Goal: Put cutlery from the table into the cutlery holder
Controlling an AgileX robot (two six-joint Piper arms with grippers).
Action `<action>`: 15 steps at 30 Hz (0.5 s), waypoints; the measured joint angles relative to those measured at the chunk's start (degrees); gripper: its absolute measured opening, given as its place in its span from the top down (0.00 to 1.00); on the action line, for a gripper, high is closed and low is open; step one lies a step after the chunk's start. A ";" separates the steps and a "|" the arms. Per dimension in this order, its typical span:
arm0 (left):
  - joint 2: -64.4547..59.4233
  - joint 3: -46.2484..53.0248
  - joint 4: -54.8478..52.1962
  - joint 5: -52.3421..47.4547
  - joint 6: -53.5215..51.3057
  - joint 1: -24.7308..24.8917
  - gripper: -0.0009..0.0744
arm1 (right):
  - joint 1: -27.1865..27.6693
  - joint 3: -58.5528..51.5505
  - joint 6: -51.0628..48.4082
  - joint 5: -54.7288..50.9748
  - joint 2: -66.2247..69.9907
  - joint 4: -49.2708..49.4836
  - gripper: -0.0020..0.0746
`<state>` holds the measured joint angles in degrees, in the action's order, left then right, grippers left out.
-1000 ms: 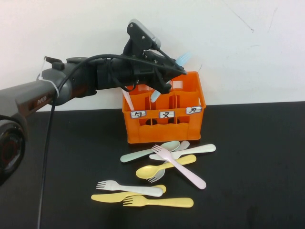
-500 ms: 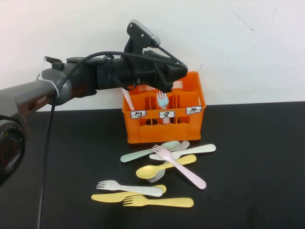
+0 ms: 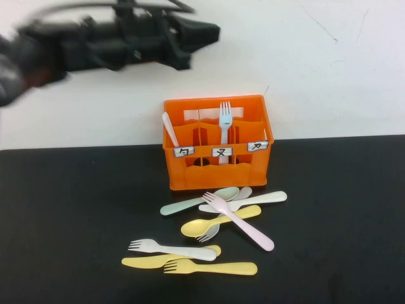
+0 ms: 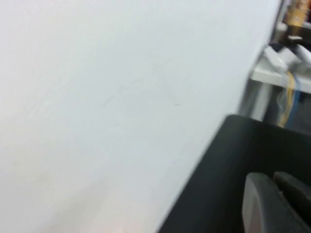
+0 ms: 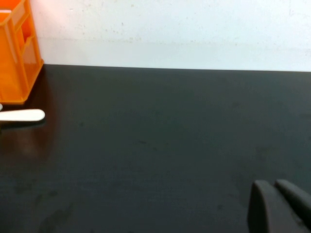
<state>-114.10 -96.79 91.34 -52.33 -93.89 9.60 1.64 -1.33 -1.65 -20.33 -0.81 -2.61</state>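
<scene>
Light-blue fork (image 3: 224, 117): newly upright in cutlery holder (image 3: 218, 170), middle slot. Left gripper (image 3: 201, 33): lifted clear, apparently empty, fingers unreadable. Right gripper (image 5: 278, 206): pressed together, parked right of the holder.

Cutlery holder (image 3: 218, 161): glossy orange moulded plastic, white paper labels (image 3: 222, 152). Forks (image 3: 237, 221) and spoons (image 3: 197, 201): matt pastel plastic. Table (image 3: 76, 209): matt black. Wall (image 3: 329, 63): matt white, scuffed.

I'm seeing the left arm (image 3: 95, 41) showing as a blurred black bulk across the upper left of the high frame, with 1 thin black cable (image 3: 152, 5) arching over it.

The left gripper (image 4: 277, 201) and right gripper (image 5: 279, 204) are each showing 2 dark grey rounded fingertips pressed together at the lower right of their wrist frames.
</scene>
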 joint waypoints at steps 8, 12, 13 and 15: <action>15.51 8.57 -27.73 -2.10 17.88 -0.32 0.99 | 0.00 0.00 0.00 0.00 0.00 0.00 0.98; 25.15 19.51 -28.30 1.33 19.27 -0.08 0.99 | 0.00 0.00 0.00 0.00 0.00 0.00 0.98; 27.53 21.90 -27.91 2.52 19.39 -0.08 0.99 | 0.00 0.00 0.00 0.00 0.00 0.00 0.98; 33.84 27.51 -26.68 5.30 19.66 -0.08 0.99 | 0.00 0.00 0.00 0.00 0.00 0.00 0.98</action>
<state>-80.26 -69.28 64.66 -47.04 -74.23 9.52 1.64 -1.33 -1.65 -20.33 -0.81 -2.61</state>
